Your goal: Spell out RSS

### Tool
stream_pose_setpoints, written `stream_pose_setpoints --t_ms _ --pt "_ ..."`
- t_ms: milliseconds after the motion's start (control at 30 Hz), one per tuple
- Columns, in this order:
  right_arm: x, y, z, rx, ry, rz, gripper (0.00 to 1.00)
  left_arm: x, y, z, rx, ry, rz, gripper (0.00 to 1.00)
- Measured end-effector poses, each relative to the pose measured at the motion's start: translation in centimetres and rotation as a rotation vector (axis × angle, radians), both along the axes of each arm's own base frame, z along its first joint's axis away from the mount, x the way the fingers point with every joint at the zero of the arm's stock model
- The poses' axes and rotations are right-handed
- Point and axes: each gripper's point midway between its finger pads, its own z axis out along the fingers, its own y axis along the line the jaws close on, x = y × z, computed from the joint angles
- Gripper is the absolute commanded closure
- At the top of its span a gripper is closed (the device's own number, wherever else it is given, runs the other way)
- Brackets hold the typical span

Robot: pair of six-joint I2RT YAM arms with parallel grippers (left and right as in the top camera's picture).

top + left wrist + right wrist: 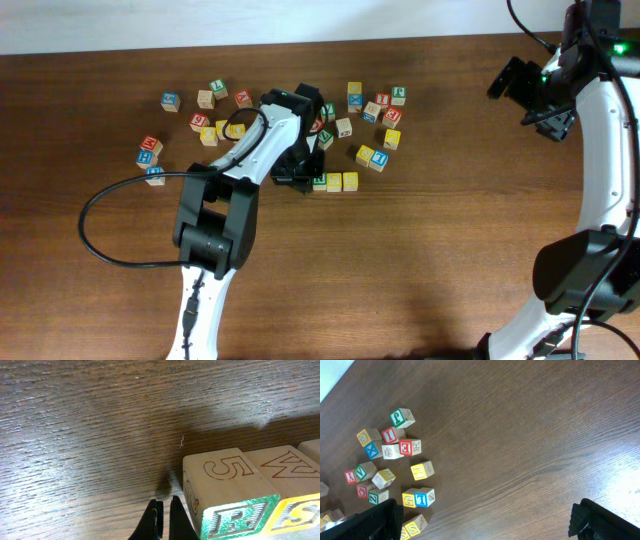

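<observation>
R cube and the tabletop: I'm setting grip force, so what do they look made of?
The R cube looks like pale bare wood: faint grain shows on its top, where a 5 is outlined in reddish brown; the R face is painted green. The table looks like dark brown wood or wood-look laminate, with long streaky grain and a dull sheen; which one cannot be told.

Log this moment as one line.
left gripper: shut, empty, beside R cube | yellow S cube: touching R cube | second yellow cube: row end, letter unreadable | right gripper: open, empty
</observation>
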Motion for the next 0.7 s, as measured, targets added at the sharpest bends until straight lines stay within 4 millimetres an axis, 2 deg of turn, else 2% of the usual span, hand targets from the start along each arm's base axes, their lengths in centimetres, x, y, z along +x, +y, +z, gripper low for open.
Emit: stream_pose_setpoints --t_ms 700 --pt "0.00 0.00 0.00 0.000 0.000 0.000 0.02 0.18 -0.32 -0.03 -0.008 -0.014 -0.020 1.00"
